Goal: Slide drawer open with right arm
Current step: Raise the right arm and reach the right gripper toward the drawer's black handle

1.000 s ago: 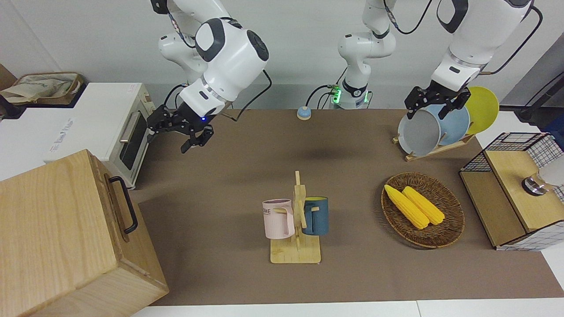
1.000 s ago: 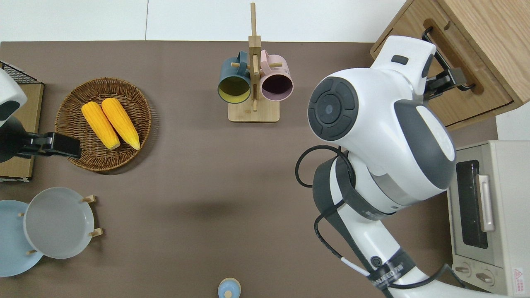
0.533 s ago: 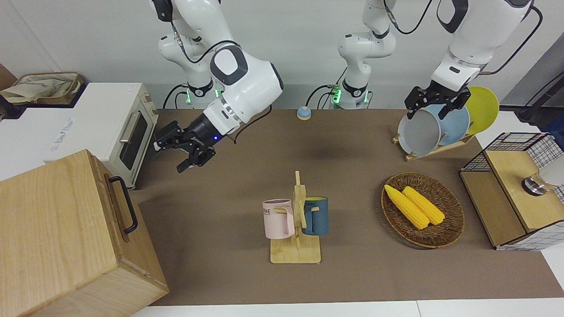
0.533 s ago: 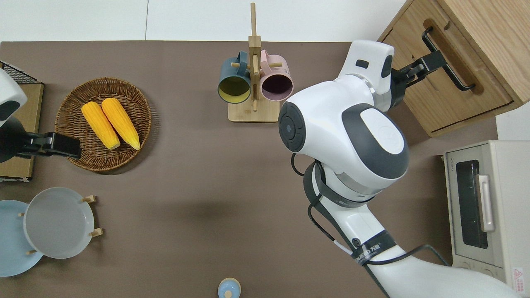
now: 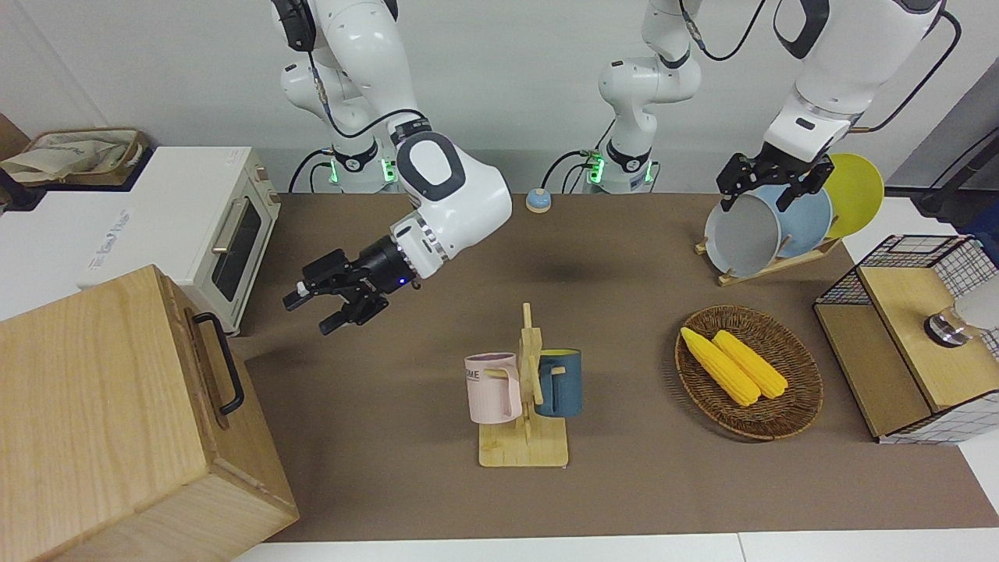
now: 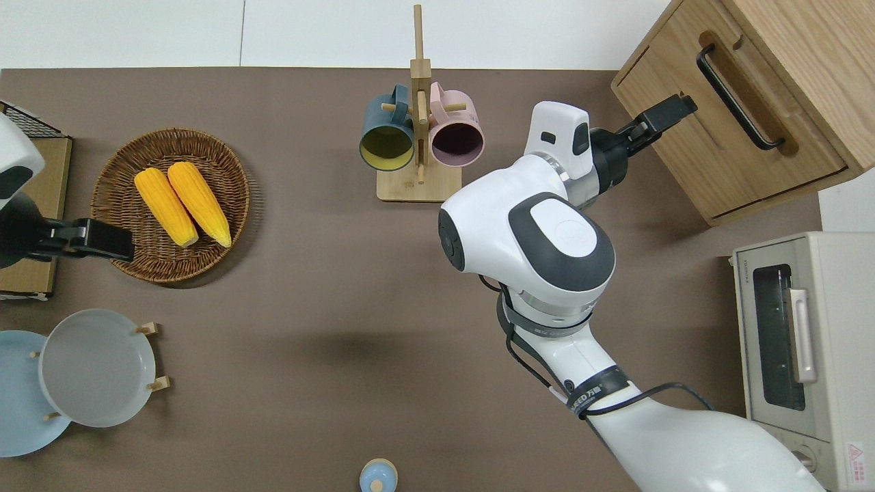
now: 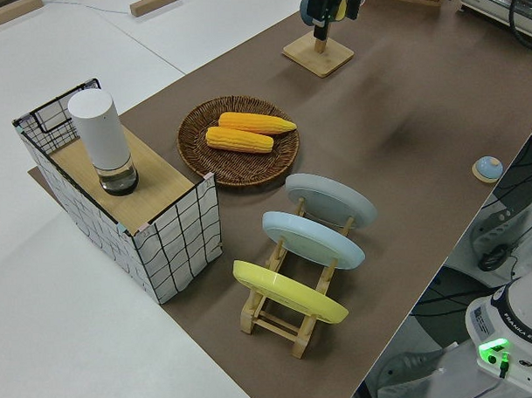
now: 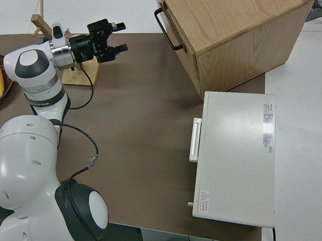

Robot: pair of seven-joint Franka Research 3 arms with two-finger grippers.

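Note:
The pale-wood cabinet (image 5: 101, 414) stands at the right arm's end of the table, farther from the robots than the toaster oven. Its drawer (image 6: 724, 147) sits flush in the cabinet front, with a black bar handle (image 5: 221, 361) that also shows in the overhead view (image 6: 738, 96) and the right side view (image 8: 166, 29). My right gripper (image 5: 316, 311) is open and empty, pointing at the cabinet front. It hangs in the air a short way from the handle, touching nothing, as the overhead view (image 6: 666, 113) and the right side view (image 8: 118, 37) show. My left arm is parked.
A white toaster oven (image 5: 195, 226) stands next to the cabinet, nearer to the robots. A mug rack (image 5: 524, 390) with two mugs stands mid-table. A basket of corn (image 5: 749, 371), a plate rack (image 5: 780, 222) and a wire-grid box (image 5: 913, 336) are toward the left arm's end.
My right arm has swung its elbow toward mid-table. Its gripper has moved farther from the robots and lower, now level with the cabinet front. The drawer has not moved.

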